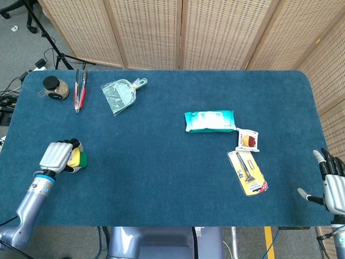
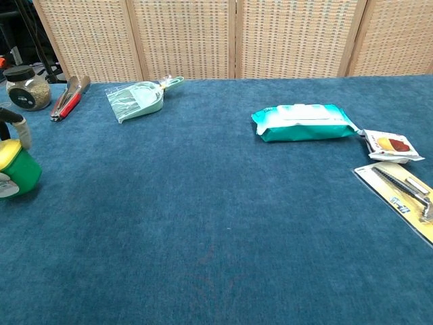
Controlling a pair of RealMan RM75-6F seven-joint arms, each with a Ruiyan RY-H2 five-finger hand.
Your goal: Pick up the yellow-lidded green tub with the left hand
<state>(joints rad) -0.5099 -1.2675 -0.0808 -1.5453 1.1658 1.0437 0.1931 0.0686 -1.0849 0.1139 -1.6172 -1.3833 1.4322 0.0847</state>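
The green tub with a yellow lid (image 1: 79, 159) sits at the table's front left and is tilted in the chest view (image 2: 19, 169). My left hand (image 1: 57, 156) wraps around it from the left, fingers curled over the lid and thumb under its side; part of the tub is hidden by the hand in the head view. In the chest view only the fingertips (image 2: 18, 127) of that hand show at the frame's left edge. My right hand (image 1: 334, 186) hovers off the table's front right corner with fingers spread and nothing in it.
A glass jar (image 1: 55, 87), red-handled tongs (image 1: 80, 89) and a bagged dustpan (image 1: 121, 94) lie at the back left. A wipes pack (image 1: 210, 121), a snack packet (image 1: 248, 140) and a carded tool (image 1: 247, 171) lie right of centre.
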